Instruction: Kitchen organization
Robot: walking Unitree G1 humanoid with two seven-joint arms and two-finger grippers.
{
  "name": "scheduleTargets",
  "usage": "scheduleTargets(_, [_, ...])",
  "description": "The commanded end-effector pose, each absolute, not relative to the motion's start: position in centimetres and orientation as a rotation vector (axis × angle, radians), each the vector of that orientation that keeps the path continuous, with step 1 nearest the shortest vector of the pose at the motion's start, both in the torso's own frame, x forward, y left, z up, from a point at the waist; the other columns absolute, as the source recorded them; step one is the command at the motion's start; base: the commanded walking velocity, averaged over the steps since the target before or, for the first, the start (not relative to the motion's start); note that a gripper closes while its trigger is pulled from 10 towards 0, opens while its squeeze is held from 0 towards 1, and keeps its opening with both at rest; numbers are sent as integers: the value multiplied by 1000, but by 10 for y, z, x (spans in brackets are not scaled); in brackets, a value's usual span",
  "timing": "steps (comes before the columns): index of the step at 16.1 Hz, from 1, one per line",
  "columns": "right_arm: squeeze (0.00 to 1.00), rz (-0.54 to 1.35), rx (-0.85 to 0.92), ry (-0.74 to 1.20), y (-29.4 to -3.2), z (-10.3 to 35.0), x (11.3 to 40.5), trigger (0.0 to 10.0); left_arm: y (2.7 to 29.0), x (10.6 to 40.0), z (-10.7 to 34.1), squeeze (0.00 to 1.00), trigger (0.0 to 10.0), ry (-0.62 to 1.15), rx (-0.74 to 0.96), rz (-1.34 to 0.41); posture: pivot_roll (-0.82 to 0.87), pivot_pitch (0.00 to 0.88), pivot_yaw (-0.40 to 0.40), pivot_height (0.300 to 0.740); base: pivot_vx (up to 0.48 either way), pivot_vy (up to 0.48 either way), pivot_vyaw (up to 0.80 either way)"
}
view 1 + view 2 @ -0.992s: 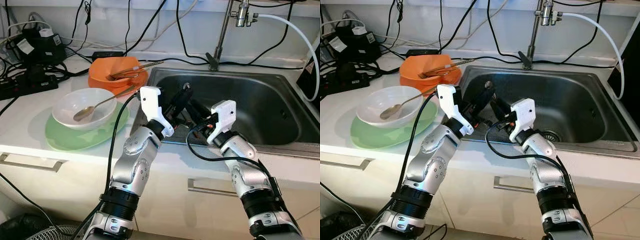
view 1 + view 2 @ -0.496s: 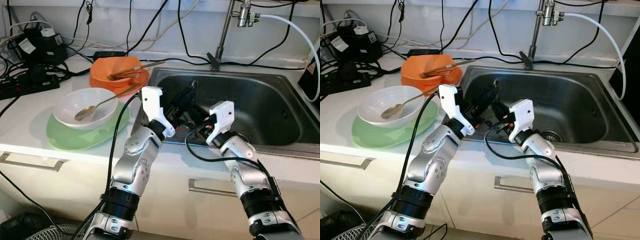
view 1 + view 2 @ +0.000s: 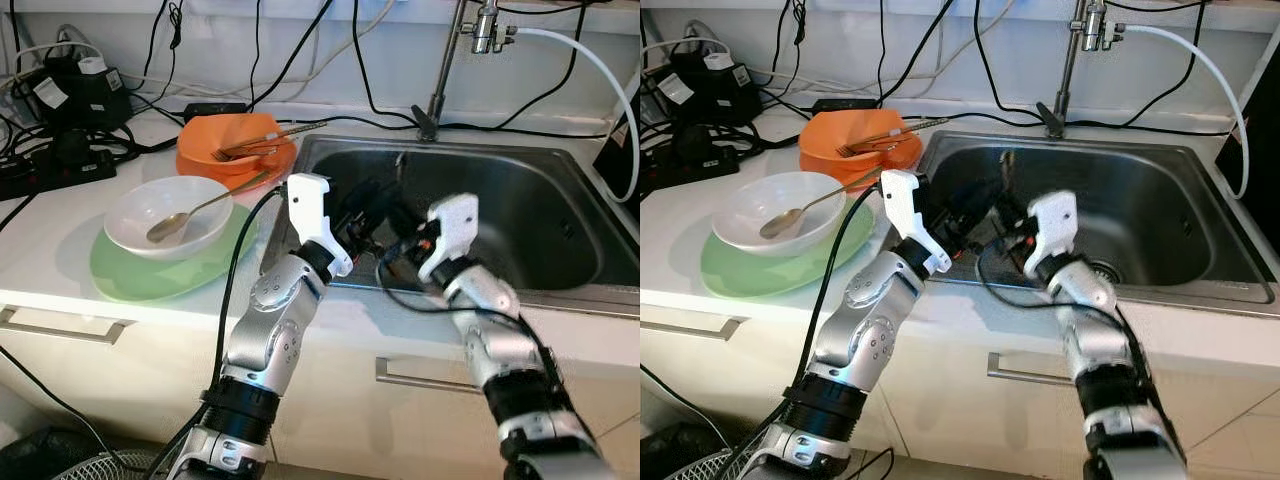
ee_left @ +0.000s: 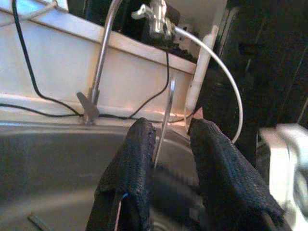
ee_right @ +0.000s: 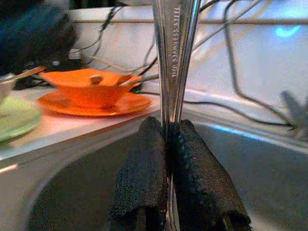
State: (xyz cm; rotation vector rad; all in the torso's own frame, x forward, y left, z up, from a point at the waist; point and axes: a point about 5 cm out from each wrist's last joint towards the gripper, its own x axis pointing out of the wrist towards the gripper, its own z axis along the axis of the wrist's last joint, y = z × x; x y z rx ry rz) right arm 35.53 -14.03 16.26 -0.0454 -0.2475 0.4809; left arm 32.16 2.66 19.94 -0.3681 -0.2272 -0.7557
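My right gripper [image 5: 171,137] is shut on the handle of a stainless steel utensil [image 5: 175,57], which stands upright above the sink [image 3: 540,200]. The utensil's top end is cut off, so I cannot tell whether it is a spoon or a fork. My left gripper [image 4: 171,132] is open close by over the sink's left side, and the thin utensil [image 4: 166,115] shows in the gap between its fingers. In the head views both grippers meet near the sink's front left corner, the left gripper [image 3: 372,200] beside the right gripper [image 3: 402,215].
On the counter to the left, a white bowl [image 3: 170,215] with a spoon [image 3: 190,212] sits on a green plate [image 3: 130,275]. Behind it is an orange bowl [image 3: 235,145] holding cutlery. Power strips and cables [image 3: 60,110] crowd the back left. The faucet [image 3: 445,70] rises behind the sink.
Both grippers have shifted a little to the right over the sink, the right arm more so, and the utensil has moved right with them.
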Motion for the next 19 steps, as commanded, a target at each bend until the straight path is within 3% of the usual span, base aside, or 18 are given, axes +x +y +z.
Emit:
scheduleTargets(1, [0, 443, -65, -250, -146, 164, 359, 0, 29, 319, 196, 0, 10000, -212, -346, -765, 75, 13, 37, 740, 0, 0, 0])
scheduleTargets(4, [0, 425, -74, -235, -150, 162, 361, 0, 37, 317, 192, 0, 10000, -198, -329, -756, 82, 15, 38, 740, 0, 0, 0])
scheduleTargets(5, [0, 407, -75, -231, -153, 161, 362, 2039, 50, 315, 186, 0, 10000, -178, -295, -733, 88, 16, 38, 740, 0, 0, 0])
scheduleTargets(6, [0, 395, -77, -227, -155, 161, 363, 10000, 53, 313, 184, 0, 10000, -169, -273, -735, 91, 17, 39, 740, 0, 0, 0])
scheduleTargets(19, [0, 316, -117, -232, -155, 165, 376, 10000, 91, 292, 157, 0, 10000, 12, -75, -806, 115, 0, 60, 740, 0, 0, 0])
